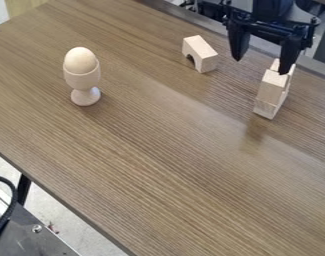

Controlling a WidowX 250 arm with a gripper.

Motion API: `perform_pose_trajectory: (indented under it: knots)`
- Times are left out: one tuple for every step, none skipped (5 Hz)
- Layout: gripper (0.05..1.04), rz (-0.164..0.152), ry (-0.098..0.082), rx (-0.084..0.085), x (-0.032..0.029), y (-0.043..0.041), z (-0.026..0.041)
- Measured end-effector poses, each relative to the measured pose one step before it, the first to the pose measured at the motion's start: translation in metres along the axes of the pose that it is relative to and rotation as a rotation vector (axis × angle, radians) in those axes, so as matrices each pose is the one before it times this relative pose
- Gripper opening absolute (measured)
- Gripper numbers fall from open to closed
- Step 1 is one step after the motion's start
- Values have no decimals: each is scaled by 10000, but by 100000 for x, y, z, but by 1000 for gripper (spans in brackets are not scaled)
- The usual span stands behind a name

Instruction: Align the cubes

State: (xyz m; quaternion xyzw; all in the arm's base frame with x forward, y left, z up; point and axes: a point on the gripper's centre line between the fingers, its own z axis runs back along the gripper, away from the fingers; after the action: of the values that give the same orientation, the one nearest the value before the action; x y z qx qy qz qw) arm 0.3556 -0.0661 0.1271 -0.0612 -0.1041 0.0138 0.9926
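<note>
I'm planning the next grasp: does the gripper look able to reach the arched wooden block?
Probably yes: the gripper hangs open near the arched wooden block, and nothing appears to stand between them.

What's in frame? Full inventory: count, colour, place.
Egg: 1, pale cream, seated in the egg cup
Egg cup: 1, pale wood, upper left of table
Arched block: 1, pale wood, near the far edge, between egg cup and stack
Stacked blocks: at least 2, pale wood, right side; exact count unclear
Table: 1, brown wood grain, under all of these
Table leg: 1, black, lower left
Cable: 1, black, left edge, low
Metal panel: 1, grey, bottom left corner
Floor: pale grey, lower left
Gripper: 1, black, upper right, fingers apart
</note>
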Motion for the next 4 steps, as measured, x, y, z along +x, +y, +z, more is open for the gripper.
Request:
perform_pose_trajectory:
  knots:
    - [998, 47, 364, 41, -500, 150, -1125]
    - [998, 54, 236, -109, 81, -352, -1282]
    - [998, -1, 3, -190, 1288, -699, -720]
    - [998, 44, 7, -146, 1100, -451, -508]
